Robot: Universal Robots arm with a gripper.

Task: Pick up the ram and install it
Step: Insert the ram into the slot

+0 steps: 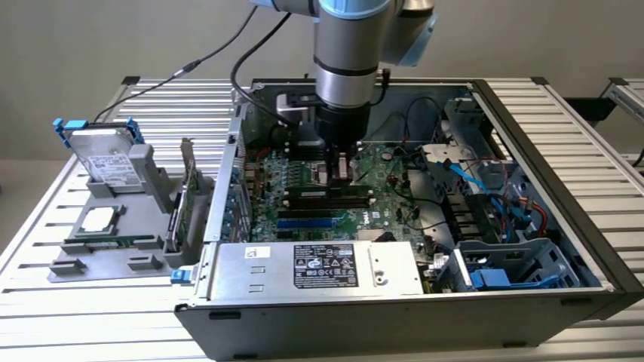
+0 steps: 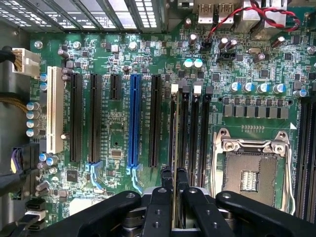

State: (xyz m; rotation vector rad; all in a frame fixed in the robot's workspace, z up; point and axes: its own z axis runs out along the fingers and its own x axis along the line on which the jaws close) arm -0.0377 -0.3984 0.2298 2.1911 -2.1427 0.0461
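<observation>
Inside the open black computer case (image 1: 593,249), a little toward twelve o'clock from the middle of the exterior view, your black two-fingered gripper (image 1: 340,167) hangs low over the green motherboard (image 2: 118,123). Its fingers are drawn in on the ram (image 2: 174,148), a long, thin green circuit-board stick seen edge-on in the wrist view. The stick lies along the bank of long black memory slots (image 2: 190,133), between the tall blue expansion slot (image 2: 133,123) and the square metal processor socket (image 2: 252,170). The silver power supply box (image 1: 317,268) lies at six o'clock from the gripper, and the grey parts fixture (image 1: 101,226) at nine o'clock, outside the case. To seat the stick well, I would keep it upright and parallel to its slot along the whole length. Centre it between the slot walls and press straight down with even force, since any tilt could jam one end. You cannot read the chips or the notch from this edge-on angle, so which way round the stick faces is unconfirmed. It is not clear whether its lower edge is in the slot or just above it. The slot ends near the fingers are covered, and in the exterior view the arm's wrist hides much of the grip.
</observation>
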